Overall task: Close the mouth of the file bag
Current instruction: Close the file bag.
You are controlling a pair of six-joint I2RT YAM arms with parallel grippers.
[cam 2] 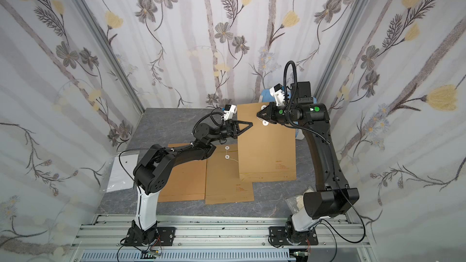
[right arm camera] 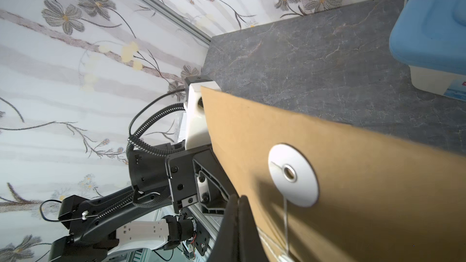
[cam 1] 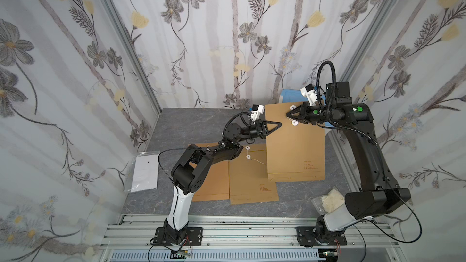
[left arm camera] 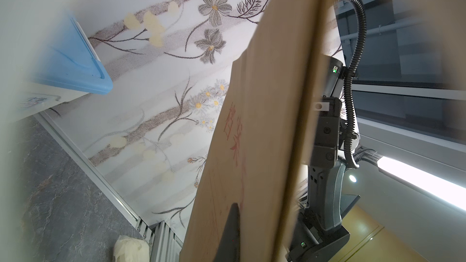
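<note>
Kraft file bag [cam 1: 295,147] is held up over the right rear of the grey tabletop [cam 1: 191,124], its left edge pinched in the clenched left end effector [cam 1: 278,124]. The right end effector [cam 1: 288,115], jaws pressed together, hovers between the bag's two white closure discs [cam 1: 292,107]; whether it pinches anything cannot be told. In both top views a second file bag [cam 1: 252,182] and a third file bag [cam 1: 214,185] lie flat nearby, the left arm crossing over them. A blue-lidded box [cam 1: 290,95] stands behind the raised bag, a clear sleeve [cam 1: 145,170] lies at the far left, and a crumpled plastic bag [cam 1: 327,199] sits by the right arm. Only the right wrist view shows the thin string [right arm camera: 285,223] trailing from a disc's metal eyelet. Only the left wrist view shows red printing on the bag's underside.
</note>
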